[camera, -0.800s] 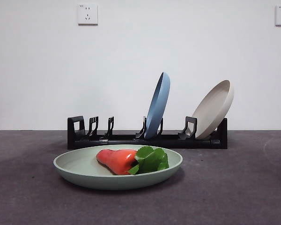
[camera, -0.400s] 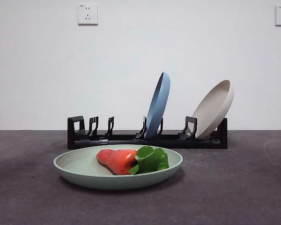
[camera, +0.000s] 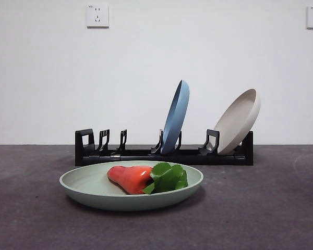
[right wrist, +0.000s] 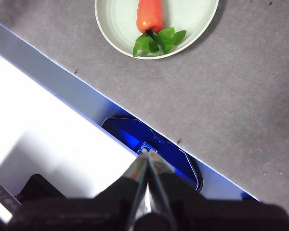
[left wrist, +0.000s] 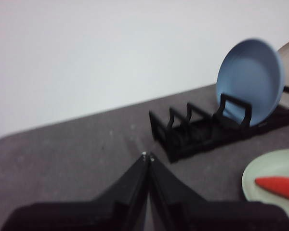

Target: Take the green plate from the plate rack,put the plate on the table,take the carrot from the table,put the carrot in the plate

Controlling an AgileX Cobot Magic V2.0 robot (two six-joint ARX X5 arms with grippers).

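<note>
- Both tools sit away from the things, and neither appears in the front view.
- Left tool [left wrist: 147, 156] has its two black jaws pressed together at the tips, holding nothing, above the bare worktop [left wrist: 77, 149] beside the end of the plate rack [left wrist: 202, 132].
- Right tool [right wrist: 147, 155] likewise has its jaws together and empty; it hangs beyond the worktop's edge, over a white surface and a blue object [right wrist: 149, 139] that cannot be identified, well apart from the green plate [right wrist: 120, 29].
- Nearest in the front view, the green plate [camera: 94, 188] lies flat on the dark grey worktop [camera: 261, 208], in front of the rack.
- Inside the plate rests the carrot [camera: 129, 177], on its side, its orange-red body pointing toward the picture's left and its green leaves toward the right, touching the plate's floor.
- Behind the plate, the long black plate rack [camera: 146, 153] stands on the worktop, running across the view in front of the wall.
- In the rack a blue plate [camera: 176, 115] stands nearly upright in a middle slot, and a beige plate [camera: 240, 121] leans at a stronger tilt at the right-hand end; the left-hand slots hold no plate.
- Farthest back is a white wall with two sockets [camera: 97, 15] high up.
</note>
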